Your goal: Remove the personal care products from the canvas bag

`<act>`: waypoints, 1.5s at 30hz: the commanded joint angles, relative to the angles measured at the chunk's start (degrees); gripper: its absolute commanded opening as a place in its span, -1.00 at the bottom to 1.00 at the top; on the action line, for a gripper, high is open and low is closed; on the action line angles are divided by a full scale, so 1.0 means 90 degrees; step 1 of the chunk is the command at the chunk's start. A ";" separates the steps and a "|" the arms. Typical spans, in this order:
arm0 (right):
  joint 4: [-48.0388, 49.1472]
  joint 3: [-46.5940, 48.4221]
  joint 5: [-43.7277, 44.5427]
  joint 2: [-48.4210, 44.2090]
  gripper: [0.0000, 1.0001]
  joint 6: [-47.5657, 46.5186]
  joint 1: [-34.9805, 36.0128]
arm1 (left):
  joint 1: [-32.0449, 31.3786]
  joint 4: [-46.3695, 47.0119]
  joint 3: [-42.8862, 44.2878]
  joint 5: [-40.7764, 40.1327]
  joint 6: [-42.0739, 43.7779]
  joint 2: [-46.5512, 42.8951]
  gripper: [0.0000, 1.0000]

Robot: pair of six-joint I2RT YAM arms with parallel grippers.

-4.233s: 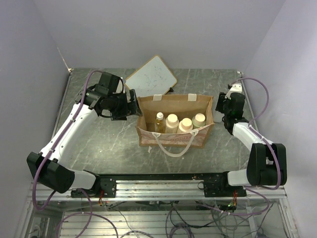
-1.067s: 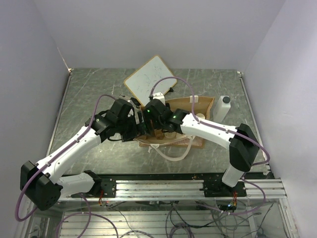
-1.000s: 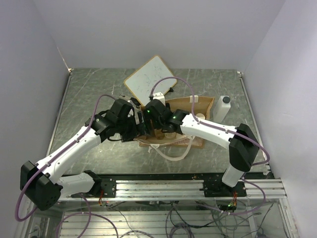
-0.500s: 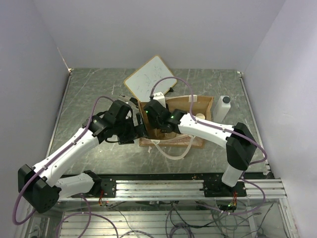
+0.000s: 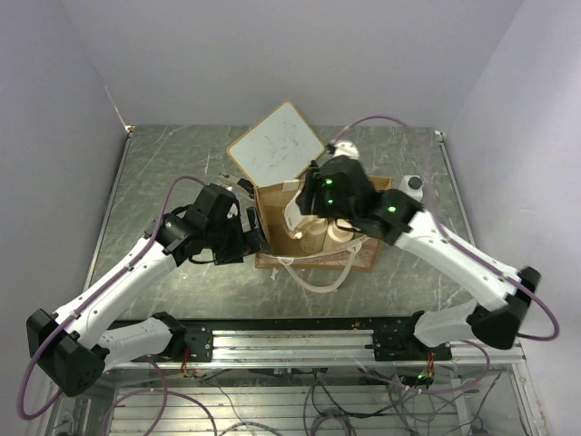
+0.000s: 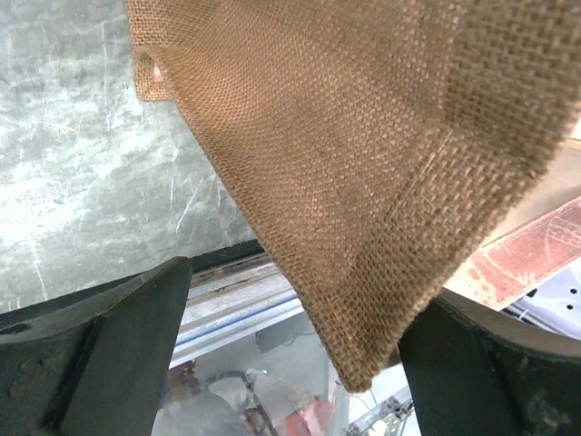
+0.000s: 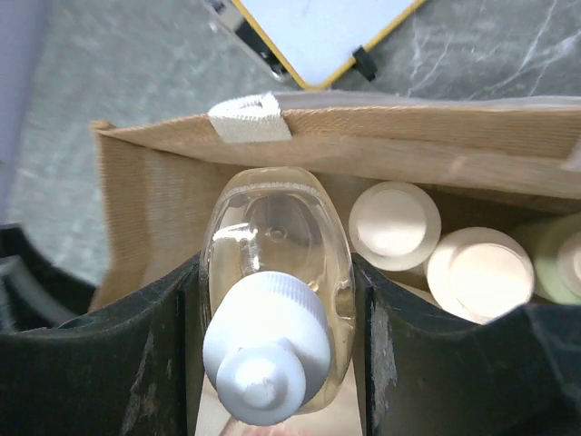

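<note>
The brown canvas bag (image 5: 359,258) stands mid-table with cream rope handles at its front. My right gripper (image 5: 300,218) is above its left end, shut on the slim amber bottle with the white cap (image 7: 277,300), which hangs over the bag's opening (image 7: 172,150). Three cream-capped bottles (image 7: 394,224) stand inside the bag. The larger white bottle with the dark cap (image 5: 413,184) stands on the table right of the bag. My left gripper (image 5: 253,239) is at the bag's near left corner. Its jaws are wide apart around the burlap (image 6: 345,154).
A white wood-framed board (image 5: 277,141) lies behind the bag, also seen in the right wrist view (image 7: 313,36). The metal rail of the arm bases (image 5: 300,341) runs along the near edge. Grey walls stand close on both sides.
My right arm has risen from inside the bag's left end, lifting the amber bottle clear of the other bottles. The left gripper has stayed at the bag's left corner.
</note>
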 commanded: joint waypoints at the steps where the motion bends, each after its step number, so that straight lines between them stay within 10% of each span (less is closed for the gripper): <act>1: 0.0297 0.0306 -0.0137 -0.1025 -1.00 0.0479 -0.0233 | 0.0021 -0.0264 0.0420 -0.0173 0.0307 0.0046 0.98; 15: -0.0489 0.0725 0.1104 -0.2277 -1.00 0.0186 -0.0406 | 0.0020 -0.0129 0.0375 -0.0131 0.0173 -0.0009 0.98; 26: -0.1420 0.2455 0.2354 -0.1083 -1.00 -0.0601 -0.0560 | 0.0016 -0.0105 0.0502 -0.0079 0.0178 0.0173 0.98; 37: 0.0083 0.3100 0.1832 -0.0451 -1.00 -0.3404 -0.2352 | 0.0016 0.0043 0.0480 0.0054 0.0051 0.0300 0.98; 45: 0.2014 0.1720 0.0646 -0.0496 -1.00 -0.4443 -0.4355 | 0.0022 -0.0050 0.0811 0.0048 0.0336 0.0682 0.98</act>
